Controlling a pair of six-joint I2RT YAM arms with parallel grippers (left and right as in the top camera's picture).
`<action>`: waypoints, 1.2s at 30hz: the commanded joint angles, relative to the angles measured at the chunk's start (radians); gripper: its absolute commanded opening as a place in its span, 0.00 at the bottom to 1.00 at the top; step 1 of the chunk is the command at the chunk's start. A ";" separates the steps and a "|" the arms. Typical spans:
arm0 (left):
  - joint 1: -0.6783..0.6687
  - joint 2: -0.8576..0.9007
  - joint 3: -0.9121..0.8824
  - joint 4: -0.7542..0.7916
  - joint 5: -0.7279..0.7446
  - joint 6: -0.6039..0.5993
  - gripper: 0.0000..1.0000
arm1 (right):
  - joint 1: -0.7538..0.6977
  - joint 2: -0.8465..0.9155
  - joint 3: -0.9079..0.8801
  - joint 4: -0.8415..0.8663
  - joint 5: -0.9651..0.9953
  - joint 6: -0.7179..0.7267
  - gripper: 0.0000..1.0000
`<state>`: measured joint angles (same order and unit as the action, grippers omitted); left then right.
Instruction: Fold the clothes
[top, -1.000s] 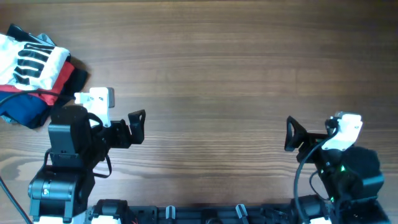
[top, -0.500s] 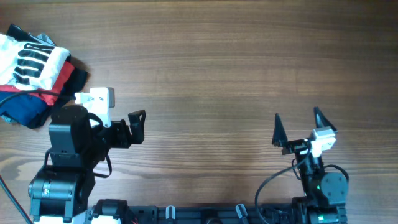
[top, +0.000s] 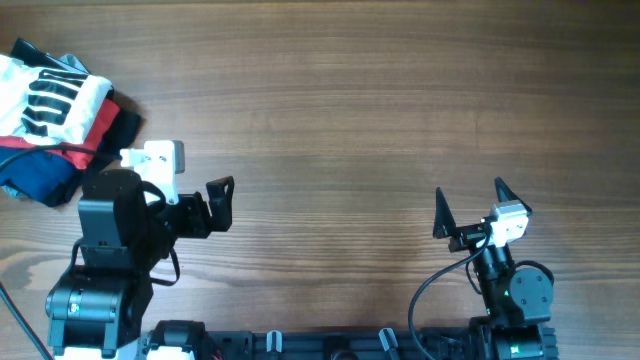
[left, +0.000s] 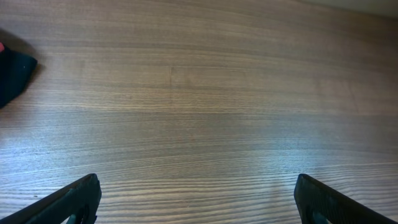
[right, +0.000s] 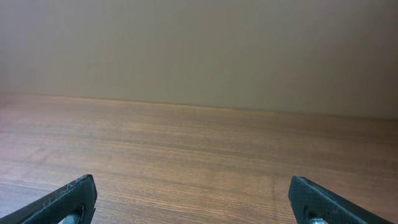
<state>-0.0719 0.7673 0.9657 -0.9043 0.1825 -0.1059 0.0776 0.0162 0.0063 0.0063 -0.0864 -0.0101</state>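
The clothes, a white shirt (top: 50, 100) with a black block-stripe print, lie bunched on top of a pile at the table's far left corner. My left gripper (top: 222, 200) is open and empty over bare wood, right of the pile and apart from it. In the left wrist view its jaws (left: 198, 199) stand wide apart with only wood between them. My right gripper (top: 470, 197) is open and empty near the front right, far from the shirt. In the right wrist view its jaws (right: 193, 199) frame bare table; the shirt is out of that view.
Under the shirt lie a red garment (top: 92, 130) and a navy garment (top: 40, 180). A dark cloth corner (left: 13, 74) shows at the left edge of the left wrist view. The arm bases (top: 100, 290) stand at the front edge.
My right arm has moved lower and swung so its open jaws point across the table, then shifted slightly left. The left arm and the pile have not moved.
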 joint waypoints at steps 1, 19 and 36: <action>0.001 -0.001 -0.004 0.002 -0.005 0.020 1.00 | -0.005 -0.005 -0.001 0.000 -0.016 -0.013 1.00; -0.016 -0.163 -0.029 -0.129 -0.028 0.021 1.00 | -0.005 -0.005 -0.001 0.000 -0.016 -0.014 1.00; -0.015 -0.764 -0.747 0.539 -0.133 0.026 1.00 | -0.005 -0.005 -0.001 0.000 -0.016 -0.014 1.00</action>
<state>-0.0834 0.0189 0.3099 -0.5167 0.0704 -0.1047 0.0776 0.0162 0.0059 0.0036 -0.0872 -0.0105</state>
